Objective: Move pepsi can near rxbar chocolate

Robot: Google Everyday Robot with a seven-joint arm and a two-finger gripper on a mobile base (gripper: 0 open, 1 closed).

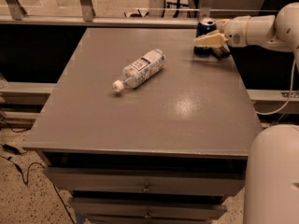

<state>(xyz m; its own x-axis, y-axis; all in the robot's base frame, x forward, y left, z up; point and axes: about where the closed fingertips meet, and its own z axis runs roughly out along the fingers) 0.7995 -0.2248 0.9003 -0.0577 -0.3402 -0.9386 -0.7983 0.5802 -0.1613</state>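
Observation:
The pepsi can, dark blue with a silver top, stands upright at the far right corner of the grey table. My gripper reaches in from the right and sits right at the can's lower front, covering part of it. The rxbar chocolate, a small dark flat bar, lies on the table just right of the can, partly under my wrist. Can and bar are close together.
A clear plastic bottle with a white cap lies on its side in the far middle of the table. A rail runs behind the table. Part of my white arm is at the lower right. Drawers sit under the tabletop.

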